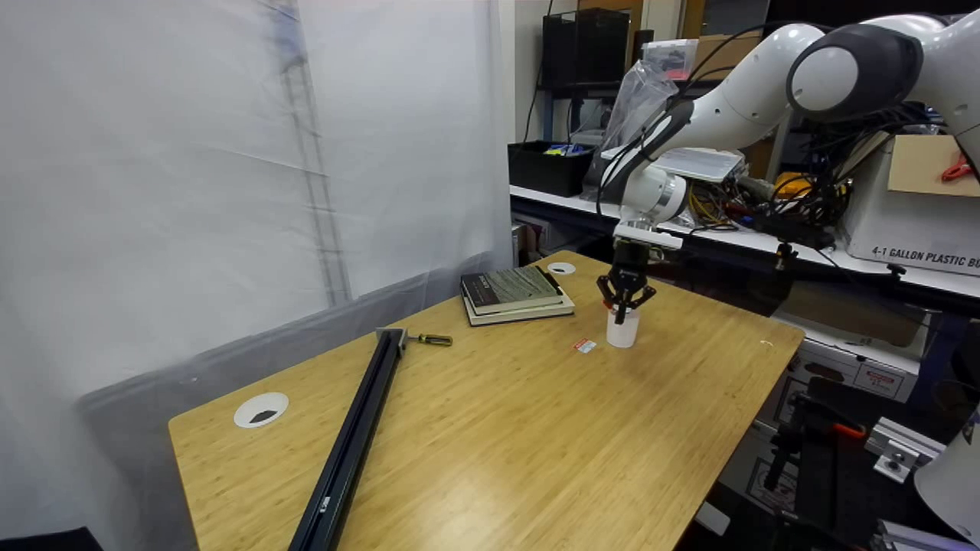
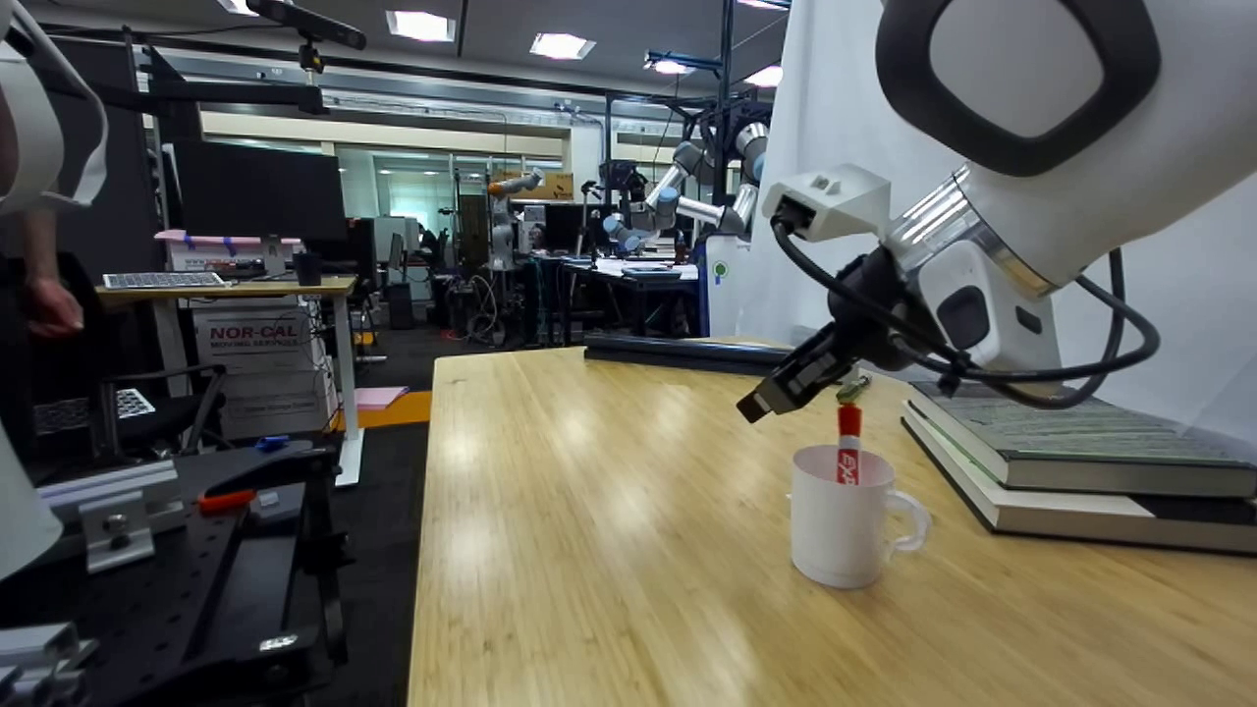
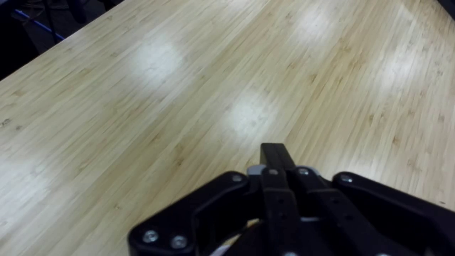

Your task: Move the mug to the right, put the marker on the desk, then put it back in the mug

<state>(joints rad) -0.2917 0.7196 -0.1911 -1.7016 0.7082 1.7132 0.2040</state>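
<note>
We log the arm (image 2: pixel 1105 211) sloping in from two o'clock in an exterior view, gripper (image 2: pixel 756 405) slanted down toward half past seven. Wrist view: fingers (image 3: pixel 269 156) pressed together.

Your white mug (image 2: pixel 833 530) stands upright on the light-wood worktop (image 1: pixel 536 444), towards the far short edge in an exterior view, between its corners; your red-and-white marker (image 2: pixel 848 454) sits inside it, red end up.

The marker (image 2: pixel 848 447), its lower end invisible inside the mug (image 2: pixel 835 535)
</note>
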